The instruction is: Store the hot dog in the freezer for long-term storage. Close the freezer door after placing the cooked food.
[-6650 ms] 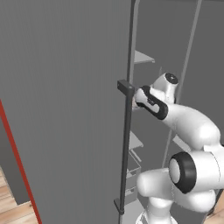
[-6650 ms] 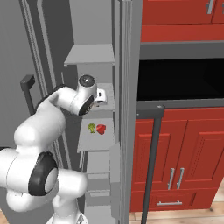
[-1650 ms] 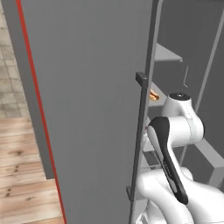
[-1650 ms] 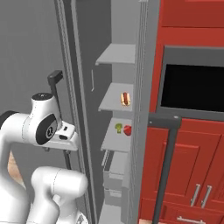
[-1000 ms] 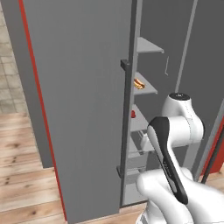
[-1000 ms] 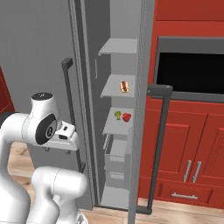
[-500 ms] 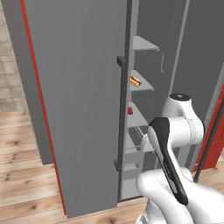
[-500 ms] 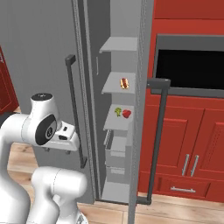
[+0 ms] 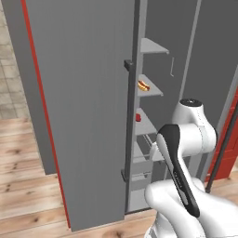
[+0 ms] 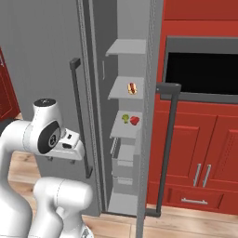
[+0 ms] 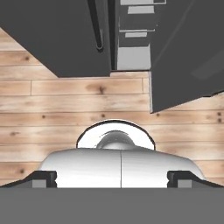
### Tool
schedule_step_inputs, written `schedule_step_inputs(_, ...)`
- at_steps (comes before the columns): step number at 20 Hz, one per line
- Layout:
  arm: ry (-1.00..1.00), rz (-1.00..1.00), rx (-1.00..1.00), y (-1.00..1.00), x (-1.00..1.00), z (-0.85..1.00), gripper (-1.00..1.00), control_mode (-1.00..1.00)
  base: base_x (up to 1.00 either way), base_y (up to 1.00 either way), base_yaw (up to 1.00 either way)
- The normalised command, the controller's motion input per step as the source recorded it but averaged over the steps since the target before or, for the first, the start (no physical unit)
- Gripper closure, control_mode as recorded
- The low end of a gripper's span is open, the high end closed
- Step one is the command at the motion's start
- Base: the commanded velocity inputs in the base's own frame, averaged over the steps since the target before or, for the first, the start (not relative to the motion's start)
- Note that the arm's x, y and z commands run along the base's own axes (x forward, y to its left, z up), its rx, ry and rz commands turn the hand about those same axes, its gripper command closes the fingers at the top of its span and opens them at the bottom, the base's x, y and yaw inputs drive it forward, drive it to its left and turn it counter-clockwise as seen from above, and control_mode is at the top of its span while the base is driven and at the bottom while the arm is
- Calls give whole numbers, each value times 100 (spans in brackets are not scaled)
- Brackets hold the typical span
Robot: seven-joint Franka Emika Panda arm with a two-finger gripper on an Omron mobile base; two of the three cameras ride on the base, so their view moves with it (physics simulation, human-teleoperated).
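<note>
The hot dog (image 10: 132,88), a tiny tan bun with a reddish sausage, lies on the second shelf of the freezer (image 10: 124,139), also seen as the hot dog (image 9: 143,85) in the left base view. The freezer door (image 10: 149,139) stands wide open, edge-on to the right of the compartment, and its dark bar handle (image 10: 167,139) faces right. My arm is folded back in front of the fridge, clear of both. In the hand view my gripper (image 11: 113,177) points down at the wood floor, fingertips (image 11: 43,177) far apart and holding nothing.
The fridge's other grey door (image 9: 83,107), left of the compartment, carries its own bar handle (image 9: 129,121). A small red bell pepper (image 10: 135,120) and a green item (image 10: 125,118) sit on the shelf below the hot dog. Red cabinets (image 10: 204,148) and a black oven opening (image 10: 200,72) stand right of the open door.
Earlier the arm reached in to the freezer shelf; it has since pulled out and folded back. Both base views shifted as the base drove. Over the last half second almost nothing moved.
</note>
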Motion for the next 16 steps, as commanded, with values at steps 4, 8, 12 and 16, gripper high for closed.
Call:
schedule_step_inputs(4,0,0,0,0,0,0,-100,100,-29,-3,0)
schedule_step_inputs(8,0,0,0,0,0,0,-100,100,-46,-6,0)
schedule_step_inputs(12,0,0,0,0,0,0,-100,100,-35,-14,0)
schedule_step_inputs(16,0,0,0,0,0,0,-100,100,-31,-32,0)
